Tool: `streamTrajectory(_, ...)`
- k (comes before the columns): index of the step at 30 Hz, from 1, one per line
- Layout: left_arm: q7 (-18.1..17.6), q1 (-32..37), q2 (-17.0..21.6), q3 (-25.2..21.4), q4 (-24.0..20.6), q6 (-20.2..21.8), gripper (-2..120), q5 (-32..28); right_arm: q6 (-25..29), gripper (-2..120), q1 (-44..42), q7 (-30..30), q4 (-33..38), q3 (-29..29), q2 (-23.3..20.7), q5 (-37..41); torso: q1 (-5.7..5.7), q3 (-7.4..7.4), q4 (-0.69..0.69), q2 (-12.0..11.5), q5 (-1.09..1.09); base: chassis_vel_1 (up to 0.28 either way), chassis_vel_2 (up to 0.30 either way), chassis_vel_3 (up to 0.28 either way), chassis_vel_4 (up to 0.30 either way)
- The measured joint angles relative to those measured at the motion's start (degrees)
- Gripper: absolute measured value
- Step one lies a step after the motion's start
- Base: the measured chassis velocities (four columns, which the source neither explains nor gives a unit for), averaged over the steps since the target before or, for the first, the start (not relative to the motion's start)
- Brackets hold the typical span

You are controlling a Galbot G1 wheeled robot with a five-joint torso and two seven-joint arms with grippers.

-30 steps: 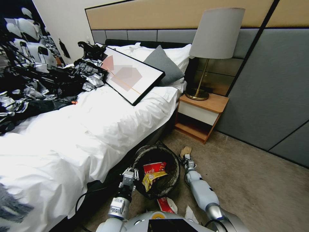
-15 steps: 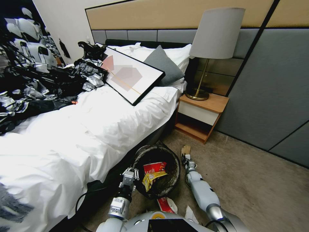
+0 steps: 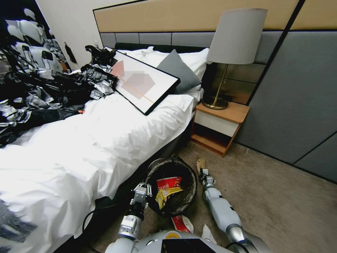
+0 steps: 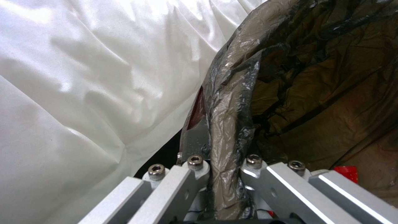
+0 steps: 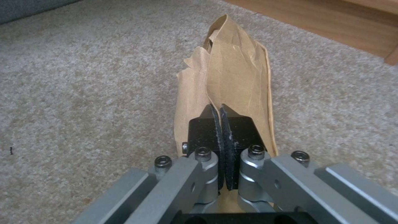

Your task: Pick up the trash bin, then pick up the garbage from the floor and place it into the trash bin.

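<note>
Brown crumpled paper (image 5: 232, 77) sits low centre of the head view, pinched in the right gripper (image 5: 219, 116) – jaws together on it; the left gripper (image 4: 224, 165) clamps the trash bin (image 3: 172, 188) rim just left

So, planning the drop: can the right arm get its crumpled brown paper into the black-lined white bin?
Probably yes: the right gripper grips the brown paper beside the bin's open, unblocked mouth.
</note>
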Motion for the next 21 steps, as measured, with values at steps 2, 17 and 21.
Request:
streamTrajectory(2, 0.01, -0.01, -0.01, 0.03, -0.03, 0.0, 1, 0.0, 0.04, 0, -2.66, 0.46, 6.22, -0.01, -0.48, 1.05, 0.0, 0.0, -0.02, 0.0, 0.0, 0.0, 0.0, 0.0, 0.0)
streamTrajectory(17, 0.05, -0.28, -0.06, 0.4, -0.1, 0.0, 1, 0.0, 1.96, 0, -17.33, 0.67, 48.66, 3.17, -3.27, 3.1, 0.0, 0.0, 0.0, 0.0, 0.0, 0.0, 0.0, 0.0, 0.0)
streamTrajectory(21, 0.06, -0.32, -0.1, 0.69, -0.06, 0.03, 1, 0.01, 4.28, 0, -22.2, -3.17, 60.83, 3.44, -4.04, 4.73, 0.0, 0.0, -0.01, 0.0, -0.02, 0.0, 0.0, 0.0, 0.0)
